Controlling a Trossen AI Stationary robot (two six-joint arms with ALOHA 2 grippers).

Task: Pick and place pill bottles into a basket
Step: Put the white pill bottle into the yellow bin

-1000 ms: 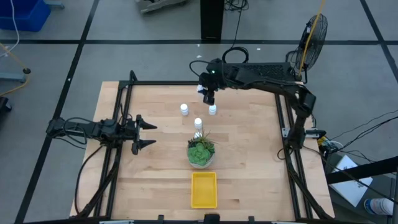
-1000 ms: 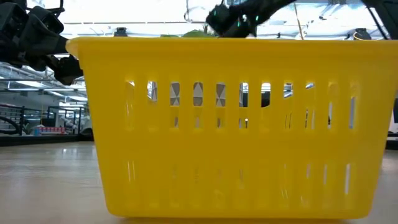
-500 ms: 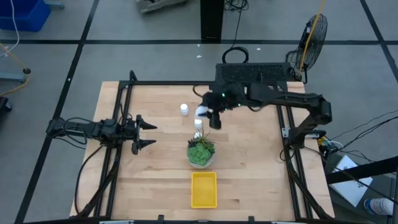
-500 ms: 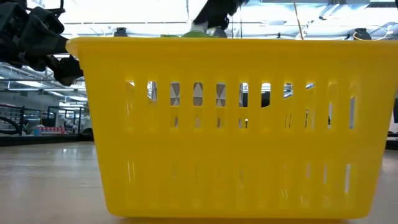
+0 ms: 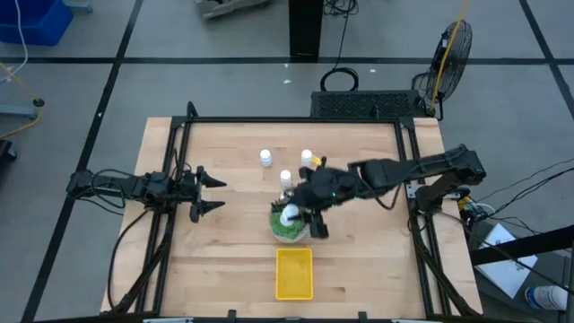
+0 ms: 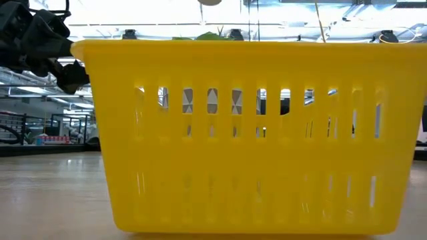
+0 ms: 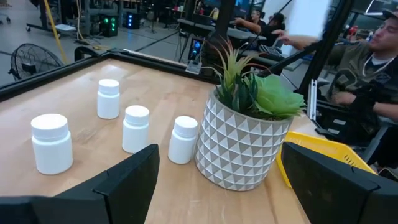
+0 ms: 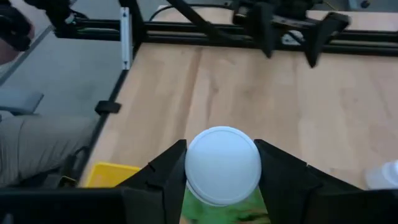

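Bottle (image 8: 222, 165), round white cap, between right fingers (image 8: 163, 171)

Readable text: none in any view.
Pill bottles (image 7: 51, 142): plain white sides and caps, no label legible.
Basket (image 6: 247, 133): plain yellow slatted wall, no brand or mark.
Plant pot (image 7: 239, 146): white triangle relief pattern only, no lettering.
Room beyond the pot: lit screens and equipment too blurred to read.
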